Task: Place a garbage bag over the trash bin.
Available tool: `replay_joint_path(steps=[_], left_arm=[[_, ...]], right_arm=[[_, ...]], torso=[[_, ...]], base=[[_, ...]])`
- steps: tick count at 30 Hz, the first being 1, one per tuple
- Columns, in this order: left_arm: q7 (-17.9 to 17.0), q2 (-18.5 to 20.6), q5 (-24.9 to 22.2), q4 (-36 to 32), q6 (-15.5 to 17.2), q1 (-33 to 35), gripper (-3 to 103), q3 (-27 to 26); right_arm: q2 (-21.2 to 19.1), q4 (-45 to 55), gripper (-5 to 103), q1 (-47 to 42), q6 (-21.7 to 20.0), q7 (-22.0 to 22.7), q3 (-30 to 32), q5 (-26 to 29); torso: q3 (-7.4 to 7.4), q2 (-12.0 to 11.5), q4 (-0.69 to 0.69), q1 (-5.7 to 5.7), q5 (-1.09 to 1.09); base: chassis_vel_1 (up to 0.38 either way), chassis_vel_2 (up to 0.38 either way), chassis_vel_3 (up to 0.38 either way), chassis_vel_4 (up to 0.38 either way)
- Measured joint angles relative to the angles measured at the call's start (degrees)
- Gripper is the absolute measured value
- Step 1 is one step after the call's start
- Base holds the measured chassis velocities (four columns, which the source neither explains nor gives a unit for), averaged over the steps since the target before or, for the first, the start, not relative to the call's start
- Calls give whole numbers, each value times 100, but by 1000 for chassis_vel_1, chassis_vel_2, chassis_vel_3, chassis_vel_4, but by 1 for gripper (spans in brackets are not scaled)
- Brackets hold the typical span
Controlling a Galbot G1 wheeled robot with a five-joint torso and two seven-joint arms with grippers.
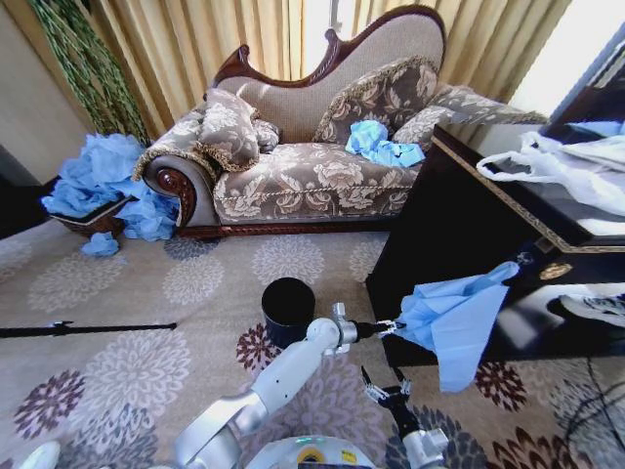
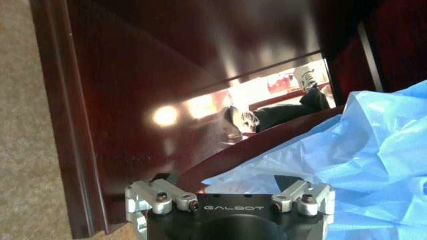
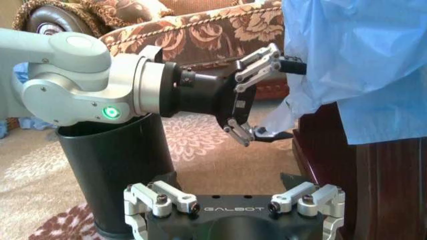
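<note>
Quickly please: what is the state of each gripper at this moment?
Left gripper: open, fingers around an edge of the thin light-blue plastic garbage bag.
Right gripper: open, holding nothing.

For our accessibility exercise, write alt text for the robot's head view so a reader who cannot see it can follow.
The left end effector reaches to the edge of a light-blue garbage bag hanging off a dark cabinet, beside a black trash bin on patterned carpet. The right end effector waits below, and a sofa stands behind.
</note>
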Motion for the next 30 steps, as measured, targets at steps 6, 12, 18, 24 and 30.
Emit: replay_joint_path(steps=[6, 12, 18, 24, 30], left_arm=[[136, -2, 50, 13, -60, 0, 86, 21], [270, 3, 93, 28, -71, 4, 70, 21], [353, -6, 144, 34, -87, 32, 54, 13], [428, 9, 144, 16, -106, 41, 38, 39], [506, 32, 142, -15, -121, -12, 22, 70]], right_arm=[[-1, -18, 100, 13, 0, -3, -23, -29], [0, -24, 100, 28, -1, -4, -41, -44], [-11, -26, 100, 29, -5, -5, -51, -50], [-4, -26, 100, 28, -6, -7, -76, -69], [11, -8, 100, 18, -6, -9, -90, -90]], torso=[[0, 0, 0, 0, 0], [0, 0, 0, 0, 0], [0, 0, 0, 0, 0], [0, 0, 0, 0, 0], [0, 0, 0, 0, 0]], base=[[0, 0, 0, 0], [0, 0, 0, 0], [0, 0, 0, 0], [0, 0, 0, 0], [0, 0, 0, 0]])
